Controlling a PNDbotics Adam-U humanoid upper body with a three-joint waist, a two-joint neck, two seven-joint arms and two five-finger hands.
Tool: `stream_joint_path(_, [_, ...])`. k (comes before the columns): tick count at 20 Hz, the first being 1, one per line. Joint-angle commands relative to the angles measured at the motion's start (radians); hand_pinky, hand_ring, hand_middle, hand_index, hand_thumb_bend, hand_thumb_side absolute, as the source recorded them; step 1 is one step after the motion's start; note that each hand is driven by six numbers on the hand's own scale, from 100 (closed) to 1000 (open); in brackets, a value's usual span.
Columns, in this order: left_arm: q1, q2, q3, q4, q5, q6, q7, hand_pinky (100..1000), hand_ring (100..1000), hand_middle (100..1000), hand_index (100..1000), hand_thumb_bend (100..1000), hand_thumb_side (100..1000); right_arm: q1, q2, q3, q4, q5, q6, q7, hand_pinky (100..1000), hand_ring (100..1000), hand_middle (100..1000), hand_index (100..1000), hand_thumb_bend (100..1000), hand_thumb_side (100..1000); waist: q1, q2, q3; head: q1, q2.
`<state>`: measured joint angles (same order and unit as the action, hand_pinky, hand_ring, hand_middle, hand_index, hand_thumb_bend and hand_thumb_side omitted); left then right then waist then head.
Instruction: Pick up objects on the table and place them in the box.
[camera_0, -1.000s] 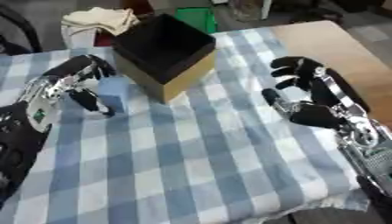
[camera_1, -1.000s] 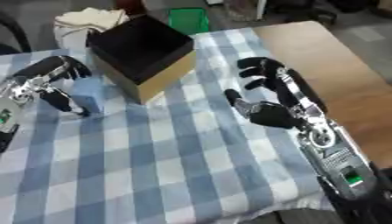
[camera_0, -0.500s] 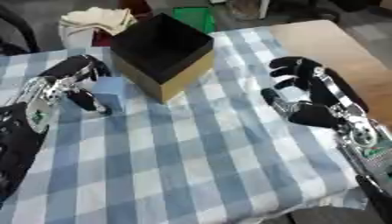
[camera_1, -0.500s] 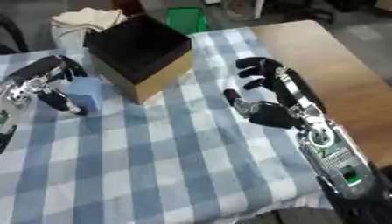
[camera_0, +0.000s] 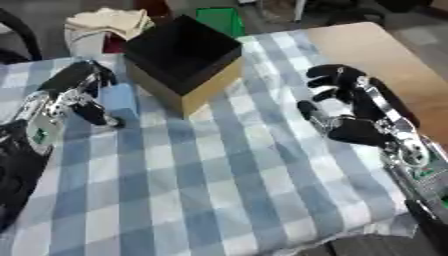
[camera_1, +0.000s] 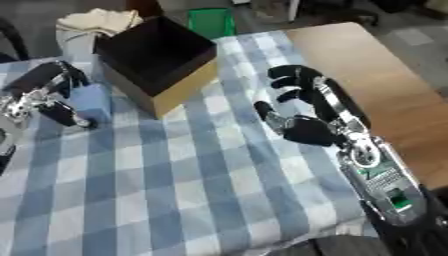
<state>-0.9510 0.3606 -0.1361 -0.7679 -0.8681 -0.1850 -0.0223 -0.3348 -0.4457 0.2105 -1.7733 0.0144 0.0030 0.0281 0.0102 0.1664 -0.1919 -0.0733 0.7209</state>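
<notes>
At the left of the frame, the left hand (camera_0: 77, 95) curls its fingers and thumb round a pale blue block (camera_0: 117, 98), hiding the block's left side so its full shape is hard to make out; what shows stands upright on the blue checked tablecloth (camera_0: 219, 175), long axis vertical, just left of the box (camera_0: 182, 62). The box, black inside with tan walls, sits open at upper centre, one corner pointing down the frame. The right hand (camera_1: 306, 117) hovers at the right, palm facing left, fingers loosely bent and holding nothing.

Left hand (camera_0: 77, 92) sits at the frame's left with fingers curled; right hand (camera_0: 354, 112) at the right, palm facing left, fingers relaxed.
</notes>
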Motion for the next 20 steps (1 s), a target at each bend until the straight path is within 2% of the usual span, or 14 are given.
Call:
stream_joint_path(1, [-0.020,0.037,0.005,-0.043,0.057,0.008,0.032,439,333,270,370,771,100,-0.011,-0.014,-0.008,-0.010,-0.005,-0.002,0.000,677,785,761,806,340,238,-0.002,-0.015,0.001,-0.004,0.003])
stream_joint_path(6, [-0.034,0.079,-0.006,-0.137,0.152,0.029,0.038,433,334,272,371,764,100,-0.009,-0.015,-0.008,-0.011,-0.006,-0.003,0.000,677,785,761,806,340,237,-0.002,-0.018,0.002,-0.006,-0.001])
stream_joint_path(10, [-0.064,0.084,0.000,-0.176,0.208,0.075,0.091,426,342,277,373,752,100,-0.013,-0.013,0.000,-0.012,-0.008,-0.002,0.007,677,786,761,806,340,237,-0.003,-0.021,-0.008,-0.003,-0.006])
stream_joint_path(13, [-0.087,0.059,0.015,-0.151,0.246,0.104,0.175,432,372,311,401,734,100,-0.025,-0.009,0.009,-0.015,-0.011,-0.002,0.016,677,786,761,806,339,237,-0.002,-0.018,-0.030,0.007,-0.013])
stream_joint_path(15, [-0.099,0.037,0.018,-0.121,0.264,0.106,0.237,435,384,325,413,758,100,-0.036,-0.004,0.017,-0.016,-0.012,-0.002,0.024,677,786,761,806,339,238,-0.001,-0.013,-0.050,0.017,-0.019])
stream_joint_path(20, [-0.132,-0.018,0.031,-0.036,0.237,0.107,0.378,451,426,364,445,769,100,-0.070,0.016,0.037,-0.022,-0.018,-0.002,0.045,677,786,760,806,337,240,0.000,0.009,-0.105,0.038,-0.046])
